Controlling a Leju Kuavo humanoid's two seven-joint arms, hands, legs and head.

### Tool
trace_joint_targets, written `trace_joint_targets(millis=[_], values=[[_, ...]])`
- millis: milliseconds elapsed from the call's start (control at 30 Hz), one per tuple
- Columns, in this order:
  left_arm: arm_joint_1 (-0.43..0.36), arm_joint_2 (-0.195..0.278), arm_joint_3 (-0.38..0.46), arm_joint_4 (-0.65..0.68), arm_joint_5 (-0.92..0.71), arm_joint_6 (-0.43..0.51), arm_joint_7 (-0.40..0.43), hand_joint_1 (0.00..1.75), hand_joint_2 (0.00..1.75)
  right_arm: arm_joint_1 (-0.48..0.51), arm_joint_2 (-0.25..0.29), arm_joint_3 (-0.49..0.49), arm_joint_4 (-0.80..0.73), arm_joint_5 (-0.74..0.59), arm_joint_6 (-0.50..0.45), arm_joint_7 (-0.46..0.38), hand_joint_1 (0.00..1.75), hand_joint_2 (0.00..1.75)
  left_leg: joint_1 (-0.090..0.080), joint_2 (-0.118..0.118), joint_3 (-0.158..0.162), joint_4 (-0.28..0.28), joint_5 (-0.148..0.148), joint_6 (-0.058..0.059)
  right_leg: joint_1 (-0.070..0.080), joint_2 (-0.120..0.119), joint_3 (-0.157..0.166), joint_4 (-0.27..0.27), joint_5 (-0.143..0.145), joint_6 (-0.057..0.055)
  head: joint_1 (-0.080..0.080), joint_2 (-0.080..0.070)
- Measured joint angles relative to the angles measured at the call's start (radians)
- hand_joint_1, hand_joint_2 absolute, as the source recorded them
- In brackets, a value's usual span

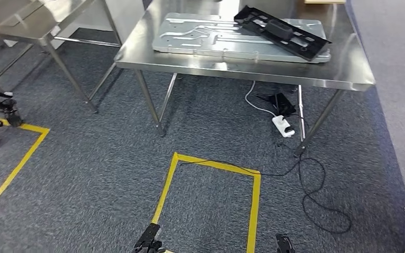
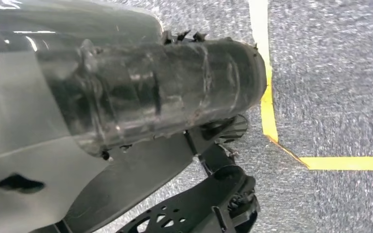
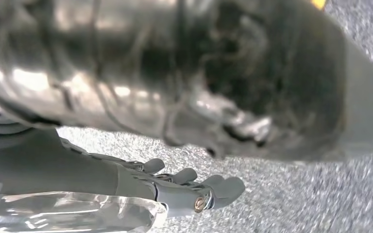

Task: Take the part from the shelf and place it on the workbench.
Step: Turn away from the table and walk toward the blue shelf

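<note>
The workbench (image 1: 253, 71) and a second steel table (image 1: 42, 26) run off the top edge. A blurred dark body part hides the right hand (image 3: 194, 189) above its fingers.

The workbench (image 1: 232, 71) is brushed, shiny steel, and the plate (image 1: 211, 39) on it is duller pressed metal. The part (image 1: 282, 31) looks like matt black plastic. The carpet (image 1: 95, 158) is rough grey pile, marked with smooth yellow tape (image 1: 253, 203). The right hand (image 3: 189, 187) is matt grey plastic.

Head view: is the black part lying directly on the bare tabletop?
No. The black part lies on a grey metal plate, which itself sits on the steel table.
</note>
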Motion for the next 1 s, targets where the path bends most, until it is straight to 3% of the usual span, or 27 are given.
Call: trace_joint_targets(millis=[33,67,133,200,267,333,400,467,500,567,633,700,800,867,933,1000], values=[[0.000,0.000,0.000,0.000,0.000,0.000,0.000,0.00,0.00,0.000,0.000,0.002,0.000,0.000,0.000,0.000,0.00,0.00,0.000,0.004,0.020,-0.039,0.030,0.002,0.000,-0.011,0.000,0.000,0.000,0.000,0.000,0.000],[0.000,0.000,0.000,0.000,0.000,0.000,0.000,0.00,0.00,0.000,0.000,0.003,0.001,0.000,0.000,0.000,0.00,0.00,0.000,0.016,0.059,-0.114,0.067,0.006,0.000,-0.021,0.002,0.000,0.000,0.001,0.000,0.000],[-0.002,0.001,0.000,0.000,-0.001,0.000,0.000,0.00,0.00,-0.002,0.000,0.004,0.000,0.000,0.000,-0.001,0.00,0.00,-0.007,0.048,0.127,-0.247,0.111,0.017,0.003,-0.038,0.006,-0.004,0.001,0.008,0.001,0.000],[-0.003,0.001,0.000,0.000,-0.001,0.000,0.000,0.00,0.00,-0.004,0.000,0.004,0.001,0.000,-0.001,-0.002,0.00,0.00,-0.016,0.058,0.141,-0.287,0.115,0.028,0.005,-0.052,0.009,-0.010,0.005,0.020,0.001,0.000],[0.000,0.001,0.000,0.000,-0.002,0.001,0.000,0.00,0.00,-0.004,0.000,0.006,0.000,-0.001,-0.001,-0.002,0.00,0.00,-0.015,0.041,0.138,-0.295,0.124,0.040,0.004,-0.057,0.012,-0.016,0.007,0.034,0.002,0.000],[0.002,0.002,0.000,0.000,-0.003,0.001,0.001,0.00,0.00,-0.006,0.000,0.008,0.000,-0.001,-0.001,-0.002,0.00,0.00,-0.010,0.023,0.143,-0.308,0.135,0.054,0.003,-0.022,0.001,0.013,-0.020,0.043,0.003,0.000],[-0.001,0.002,0.000,0.001,-0.005,-0.001,0.001,0.00,0.00,-0.004,0.000,0.011,0.000,-0.001,0.000,-0.003,0.00,0.00,-0.010,0.005,0.143,-0.313,0.143,0.065,0.005,0.025,-0.046,0.122,-0.085,0.041,0.007,0.000],[-0.002,0.003,0.000,0.001,-0.007,-0.003,0.003,0.00,0.00,0.000,0.000,0.016,0.001,-0.002,0.002,-0.003,0.00,0.00,-0.014,-0.020,0.138,-0.311,0.145,0.070,0.009,0.039,-0.097,0.235,-0.128,0.036,0.008,0.000],[-0.001,0.004,0.000,0.001,-0.008,-0.003,0.004,0.00,0.00,0.001,0.000,0.018,0.001,-0.003,0.003,-0.003,0.00,0.00,-0.016,-0.034,0.137,-0.309,0.146,0.071,0.010,0.041,-0.102,0.248,-0.121,0.034,0.008,0.000],[0.000,0.005,0.000,0.001,-0.009,-0.003,0.007,0.00,0.00,0.001,0.000,0.021,0.001,-0.003,0.005,-0.004,0.00,0.00,-0.018,-0.063,0.136,-0.303,0.145,0.070,0.011,0.054,-0.064,0.165,-0.060,0.026,0.008,0.000],[-0.001,0.006,-0.001,0.002,-0.010,-0.003,0.009,0.00,0.00,-0.001,-0.001,0.022,0.001,-0.003,0.006,-0.006,0.00,0.00,-0.019,-0.090,0.132,-0.294,0.142,0.067,0.010,0.098,-0.007,0.044,-0.014,0.019,0.007,0.000],[-0.002,0.007,-0.003,0.002,-0.011,-0.004,0.011,0.00,0.00,-0.002,-0.001,0.022,0.001,-0.003,0.008,-0.007,0.00,0.00,-0.016,-0.111,0.121,-0.286,0.142,0.060,0.010,0.126,0.017,-0.008,-0.010,0.017,0.006,0.000],[0.002,0.011,-0.006,0.002,-0.007,-0.003,0.011,0.00,0.00,-0.001,0.002,0.025,0.001,0.006,0.025,-0.009,0.00,0.00,-0.012,-0.138,0.110,-0.288,0.147,0.045,0.009,0.101,0.022,-0.018,-0.007,0.012,0.006,0.000],[0.006,0.016,-0.006,0.003,0.006,-0.004,0.005,0.00,0.00,-0.003,0.004,0.032,0.001,0.024,0.040,-0.009,0.00,0.00,-0.016,-0.103,0.095,-0.262,0.129,0.031,0.003,0.079,0.028,-0.028,-0.003,0.004,-0.002,0.000],[0.004,0.020,-0.006,0.003,0.019,-0.010,0.002,0.00,0.00,-0.004,0.006,0.047,0.001,0.046,0.043,-0.009,0.00,0.00,-0.014,-0.038,0.047,-0.162,0.078,0.017,0.001,0.053,0.033,-0.033,-0.002,-0.001,-0.012,0.000],[0.001,0.024,-0.006,0.004,0.026,-0.020,0.011,0.00,0.00,-0.001,0.008,0.068,0.002,0.065,0.038,-0.011,0.00,0.00,-0.007,-0.008,-0.013,-0.047,0.040,0.008,0.002,0.021,0.034,-0.032,-0.005,-0.002,-0.014,0.000]])
